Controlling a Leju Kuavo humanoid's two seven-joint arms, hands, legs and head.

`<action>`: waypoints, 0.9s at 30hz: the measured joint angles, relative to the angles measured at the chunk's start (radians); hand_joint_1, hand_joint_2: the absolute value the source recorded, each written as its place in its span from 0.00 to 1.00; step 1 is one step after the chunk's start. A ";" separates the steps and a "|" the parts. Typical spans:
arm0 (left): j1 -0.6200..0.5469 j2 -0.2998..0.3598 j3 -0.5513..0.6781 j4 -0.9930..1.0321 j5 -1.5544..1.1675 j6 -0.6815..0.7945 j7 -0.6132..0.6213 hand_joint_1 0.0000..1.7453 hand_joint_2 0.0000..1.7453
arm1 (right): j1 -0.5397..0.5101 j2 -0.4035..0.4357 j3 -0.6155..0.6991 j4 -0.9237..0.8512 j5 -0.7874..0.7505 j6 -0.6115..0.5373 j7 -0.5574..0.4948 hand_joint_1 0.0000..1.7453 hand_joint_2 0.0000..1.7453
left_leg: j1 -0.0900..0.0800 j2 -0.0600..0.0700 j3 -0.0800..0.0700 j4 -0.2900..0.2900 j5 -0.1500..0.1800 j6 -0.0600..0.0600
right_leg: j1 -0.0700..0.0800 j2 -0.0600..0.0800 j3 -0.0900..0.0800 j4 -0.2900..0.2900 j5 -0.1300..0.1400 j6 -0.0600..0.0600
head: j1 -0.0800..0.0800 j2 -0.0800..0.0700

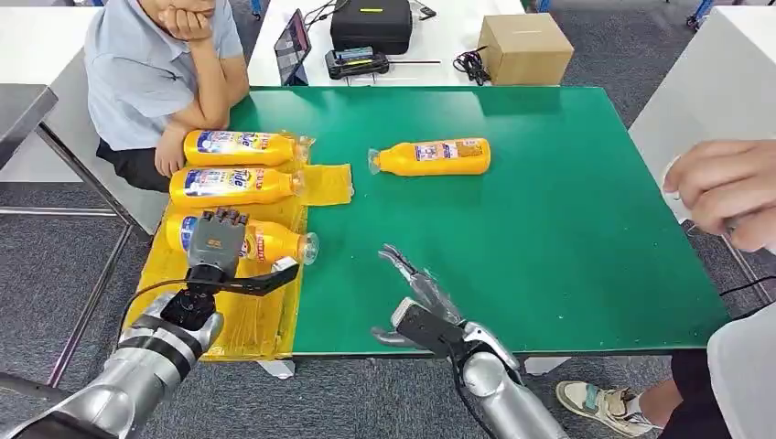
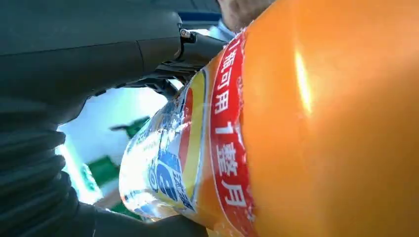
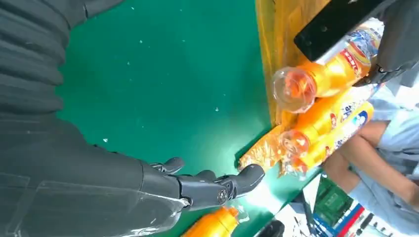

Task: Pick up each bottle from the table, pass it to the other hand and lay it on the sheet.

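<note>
the left hand [image 1: 217,240] grips the nearest bottle [image 1: 265,241] on the yellow sheet [image 1: 261,315]. the right hand [image 1: 423,302] hovers spread over the green counter [image 1: 567,229], holding nothing.

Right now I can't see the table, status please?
Left hand grips third bottle over yellow sheet. Right hand open, holds nothing. One bottle left on green table. Nothing blocking.

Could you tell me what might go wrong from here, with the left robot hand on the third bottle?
1. The left robot hand grips the third bottle, whose cap pokes past the sheet edge; released there, it may roll onto the table.
2. It lies close to the second bottle; opening fingers might nudge that one.
3. A person's arm rests beside the first bottle, so a swinging arm could strike it.
</note>
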 measured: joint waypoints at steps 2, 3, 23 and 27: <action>-0.004 0.000 0.005 0.005 -0.015 -0.033 -0.001 0.54 1.00 | 0.004 0.000 0.000 0.000 0.000 0.000 0.000 0.00 1.00 | 0.000 0.000 0.000 0.000 0.000 0.000 | 0.000 0.000 0.000 0.000 0.000 0.000 | 0.000 0.000; -0.009 -0.001 0.004 0.012 -0.017 -0.068 -0.001 0.54 1.00 | 0.004 0.002 0.000 0.000 0.001 0.000 0.000 0.00 1.00 | 0.000 0.000 0.000 0.000 0.000 0.000 | 0.000 0.000 0.000 0.000 0.000 0.000 | 0.000 0.000; -0.098 -0.065 0.026 0.163 0.021 -0.264 -0.080 0.00 1.00 | -0.017 0.023 0.000 0.016 0.011 0.008 -0.007 0.00 1.00 | 0.000 -0.001 0.003 0.000 0.000 0.000 | 0.000 -0.002 0.003 0.000 0.000 0.000 | 0.000 0.000; -0.111 -0.077 0.027 0.176 0.018 -0.300 -0.082 0.00 1.00 | -0.018 0.028 0.000 0.017 0.011 0.010 -0.008 0.00 1.00 | 0.000 -0.001 0.003 0.000 0.000 0.000 | 0.000 -0.002 0.004 0.000 0.000 0.000 | -0.001 0.000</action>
